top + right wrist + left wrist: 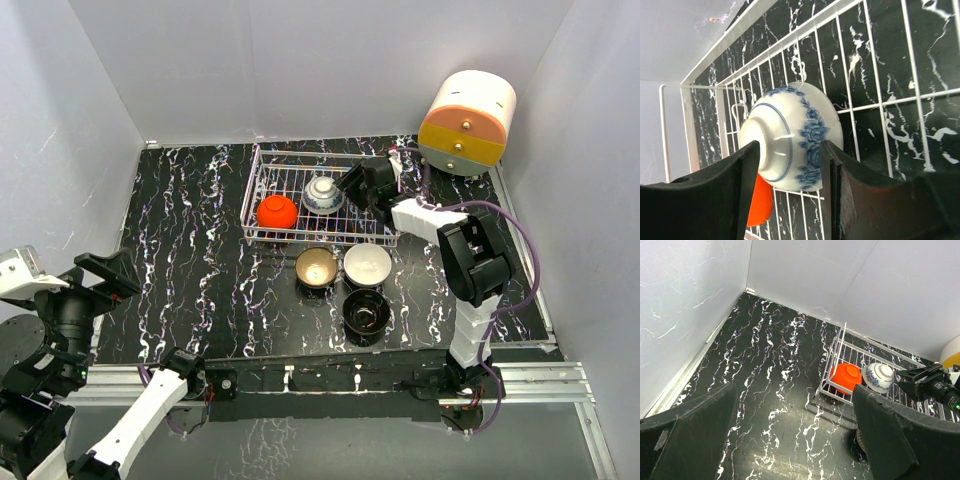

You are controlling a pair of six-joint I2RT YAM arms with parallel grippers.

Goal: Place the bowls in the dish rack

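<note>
The white wire dish rack (254, 192) stands at the back middle. In it lie the red bowl (277, 211) and the blue-and-white bowl (322, 194), both bottom up. My right gripper (347, 188) is open at the blue-and-white bowl's right side. In the right wrist view its fingers (715, 190) frame that bowl (790, 130), which rests on the rack wires (855, 107) just beyond the tips. The tan bowl (317, 266), white bowl (367, 264) and black bowl (366, 312) sit upright on the table in front of the rack. My left gripper (100, 272) is open and empty at the near left.
The cream-and-orange drawer unit (465, 120) stands at the back right, close behind my right arm. White walls close in the table on three sides. The left wrist view shows the rack (832, 362) with the red bowl (846, 376) and blue-and-white bowl (877, 377).
</note>
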